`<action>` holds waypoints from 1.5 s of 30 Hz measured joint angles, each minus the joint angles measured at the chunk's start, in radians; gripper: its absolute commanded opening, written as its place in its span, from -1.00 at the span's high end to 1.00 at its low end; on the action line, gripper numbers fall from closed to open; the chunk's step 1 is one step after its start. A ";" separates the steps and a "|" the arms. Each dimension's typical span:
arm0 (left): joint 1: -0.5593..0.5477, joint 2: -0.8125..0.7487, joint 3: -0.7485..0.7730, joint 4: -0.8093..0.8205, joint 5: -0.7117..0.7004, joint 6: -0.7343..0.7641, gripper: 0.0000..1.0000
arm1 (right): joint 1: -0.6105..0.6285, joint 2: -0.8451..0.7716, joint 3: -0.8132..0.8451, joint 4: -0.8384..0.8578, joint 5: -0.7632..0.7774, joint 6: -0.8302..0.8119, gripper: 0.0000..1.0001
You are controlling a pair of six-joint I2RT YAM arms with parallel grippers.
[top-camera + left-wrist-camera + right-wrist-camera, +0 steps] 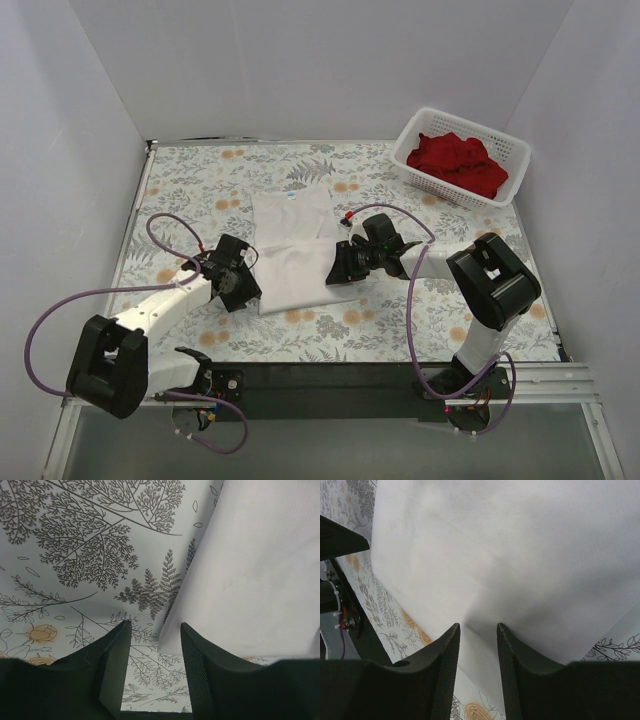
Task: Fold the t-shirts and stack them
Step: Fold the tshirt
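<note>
White t-shirt [295, 250] lay flat at mid-worktop [200, 180], part-folded into a narrow panel. Its long axis ran from far edge to near edge, collar end toward the far edge. Red t-shirts [455, 160] were heaped in the lattice basket [505, 143] at the far right corner.

Left gripper [250, 265] was just beside the shirt's left edge at its near end. Its jaws were moderately apart with floral worktop showing between them, and the hem corner lay just ahead, toward its right finger.

Right gripper [335, 268] was over the opposite edge, jaws moderately apart astride the fabric. We saw no pinch.

The right arm was nearer. We judged the coming fold would carry the near hem toward the collar.
</note>
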 measured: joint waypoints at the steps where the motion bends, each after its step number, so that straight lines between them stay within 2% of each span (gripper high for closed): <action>1: -0.003 0.008 0.003 0.001 0.003 0.003 0.16 | 0.000 0.000 0.001 -0.002 0.000 -0.001 0.14; 15: -0.090 0.065 0.071 -0.047 0.005 0.019 0.15 | 0.000 0.000 0.005 -0.010 0.003 -0.004 0.14; 23: -0.143 0.097 0.084 -0.090 -0.034 0.018 0.29 | 0.000 0.000 0.005 -0.010 0.003 -0.004 0.14; 41: -0.188 0.168 0.084 -0.087 -0.058 0.006 0.31 | 0.000 0.000 0.005 -0.010 0.004 -0.004 0.14; 45: -0.190 0.170 0.082 -0.080 -0.059 0.003 0.41 | 0.000 -0.002 0.005 -0.012 0.008 -0.004 0.14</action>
